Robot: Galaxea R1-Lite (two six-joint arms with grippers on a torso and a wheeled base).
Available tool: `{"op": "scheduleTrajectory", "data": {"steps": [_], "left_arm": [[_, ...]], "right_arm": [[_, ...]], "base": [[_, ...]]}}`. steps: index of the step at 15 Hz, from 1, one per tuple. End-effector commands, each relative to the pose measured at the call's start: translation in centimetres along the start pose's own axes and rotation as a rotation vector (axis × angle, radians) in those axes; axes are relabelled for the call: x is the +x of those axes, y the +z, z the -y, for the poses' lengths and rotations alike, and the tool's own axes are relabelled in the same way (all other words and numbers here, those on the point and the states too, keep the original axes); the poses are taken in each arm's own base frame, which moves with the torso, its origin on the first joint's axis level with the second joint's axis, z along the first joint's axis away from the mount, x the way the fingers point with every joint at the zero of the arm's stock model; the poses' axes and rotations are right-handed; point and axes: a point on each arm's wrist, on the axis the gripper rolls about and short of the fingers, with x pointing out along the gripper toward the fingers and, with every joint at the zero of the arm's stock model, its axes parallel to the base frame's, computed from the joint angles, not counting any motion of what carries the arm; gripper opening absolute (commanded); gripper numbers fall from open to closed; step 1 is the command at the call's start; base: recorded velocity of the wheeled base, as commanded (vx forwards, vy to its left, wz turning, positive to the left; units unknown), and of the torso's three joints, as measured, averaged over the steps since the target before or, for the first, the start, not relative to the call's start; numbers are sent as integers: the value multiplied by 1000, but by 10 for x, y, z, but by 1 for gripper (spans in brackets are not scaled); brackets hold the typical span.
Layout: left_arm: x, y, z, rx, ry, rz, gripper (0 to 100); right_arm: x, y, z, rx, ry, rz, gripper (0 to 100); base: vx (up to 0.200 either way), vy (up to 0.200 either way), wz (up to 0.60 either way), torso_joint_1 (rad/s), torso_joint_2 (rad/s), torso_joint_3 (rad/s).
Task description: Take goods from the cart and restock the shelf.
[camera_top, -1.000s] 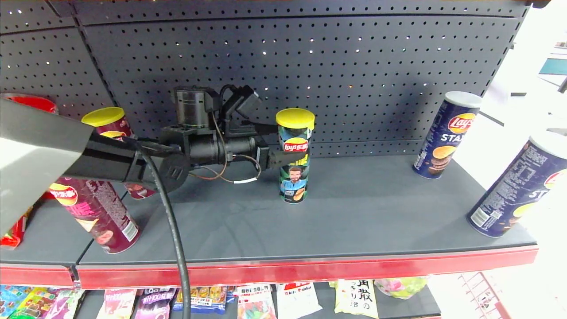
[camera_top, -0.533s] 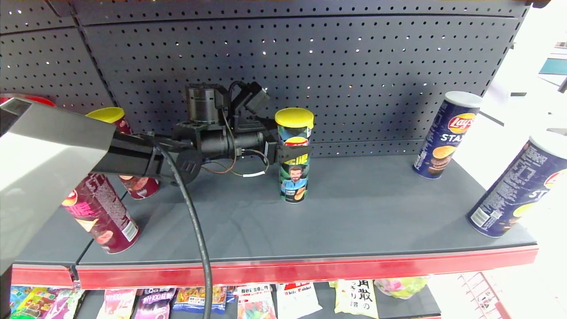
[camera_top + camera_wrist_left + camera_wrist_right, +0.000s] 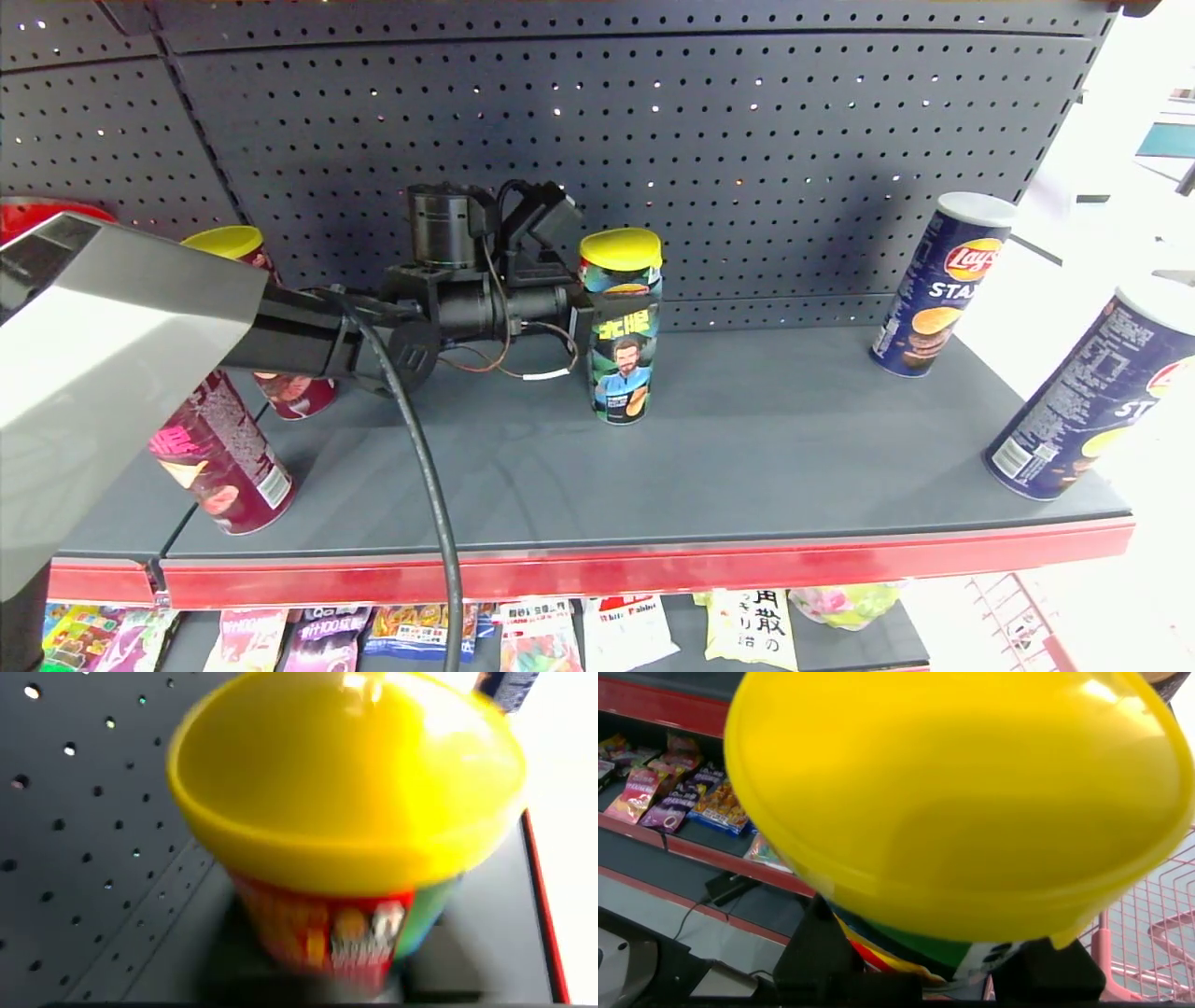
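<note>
the left gripper (image 3: pixel 621 306) reaches in from 9 o'clock and is closing on the upper half of the green can (image 3: pixel 624 373), which sits mid-shelf (image 3: pixel 747 448) close to the pegboard (image 3: pixel 747 140). the can is nearly upright, and whether its base touches the board cannot be told. its label shows a cartoon bearded man under yellow characters, with a yellow lid on top. at 3 o'clock from it stands a navy can (image 3: pixel 938 285) with a red-and-yellow round logo and a picture of stacked crisps, and at 4 o'clock, by the front edge, a second navy can (image 3: pixel 1092 392). both have grey lids. at 9 o'clock a maroon can (image 3: pixel 252 271) with a yellow lid stands at the back, partly behind the arm, and at 8 o'clock another maroon can (image 3: pixel 219 448) shows a barcode. snack bags (image 3: pixel 635 630) lie on the tier below at 6 o'clock. the left wrist view looks over the green can's lid, and its label blurs there into red and green. the right wrist view has what the head view lacks: the right gripper (image 3: pixel 934 971), a finger on each side, gripping another can (image 3: pixel 962 793) with a yellow lid and a green band, and past it the red wire cart (image 3: pixel 1158 924).
</note>
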Motion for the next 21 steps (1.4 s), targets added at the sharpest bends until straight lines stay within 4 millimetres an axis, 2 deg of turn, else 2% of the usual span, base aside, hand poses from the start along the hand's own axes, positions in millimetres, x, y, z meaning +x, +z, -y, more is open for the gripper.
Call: {"op": "scheduleTrajectory", "data": {"steps": [1, 5, 6, 8, 10, 13, 21], "left_arm": [[1, 0, 4, 0, -10, -1, 0], [-13, 4, 17, -15, -60, -8, 0], [-32, 10, 33, -27, -85, -17, 0], [-56, 12, 55, -49, -111, -35, 0], [-66, 7, 74, -68, -138, -61, 0], [-65, 8, 91, -72, -174, -70, 0], [-69, -9, 94, -82, -163, -77, 0]], "right_arm": [[0, 0, 0, -1, 1, -2, 0], [0, 0, 0, 1, 0, -2, 0], [0, 0, 0, 1, -8, -1, 0], [0, 0, 0, 2, -9, -2, 0], [0, 0, 0, 2, -9, -2, 0], [0, 0, 0, 2, -9, -2, 0], [0, 1, 0, 2, -10, 4, 0]], "base": [[0, 0, 0, 0, 0, 0], [0, 0, 0, 0, 0, 0], [0, 0, 0, 0, 0, 0], [0, 0, 0, 0, 0, 0], [0, 0, 0, 0, 0, 0], [0, 0, 0, 0, 0, 0], [0, 0, 0, 0, 0, 0]]}}
